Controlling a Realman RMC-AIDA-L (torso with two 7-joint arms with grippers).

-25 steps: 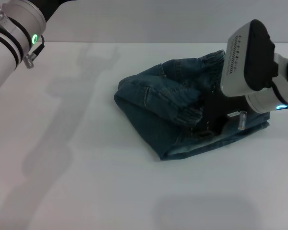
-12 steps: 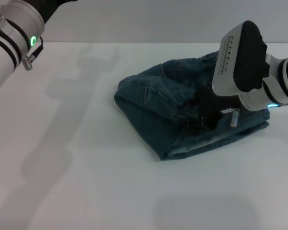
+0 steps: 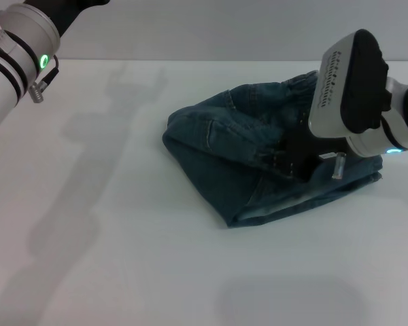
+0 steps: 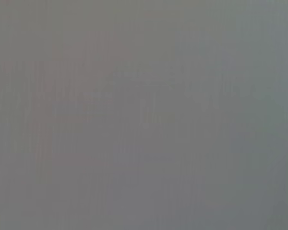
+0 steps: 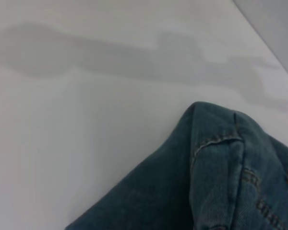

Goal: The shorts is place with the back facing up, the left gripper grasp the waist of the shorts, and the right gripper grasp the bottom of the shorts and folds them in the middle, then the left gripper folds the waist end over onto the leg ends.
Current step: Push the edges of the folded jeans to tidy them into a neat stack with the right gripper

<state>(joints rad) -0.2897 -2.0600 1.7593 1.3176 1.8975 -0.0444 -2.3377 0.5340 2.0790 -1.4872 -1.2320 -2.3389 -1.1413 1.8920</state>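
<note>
My right gripper (image 3: 285, 157) sat low on shorts (image 3: 245, 163), bunched at table's (image 3: 122, 238) right-center; finger state, couldn't tell. My left gripper's wrist parked up at far left corner.

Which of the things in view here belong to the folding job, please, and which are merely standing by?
Belonging to the job:
- the shorts, lying bunched and folded over on themselves
- the right gripper, down on the middle of the shorts
- the left gripper, raised at the far left, well clear of the denim

Just there:
- the white table, which carries only the shorts
</note>
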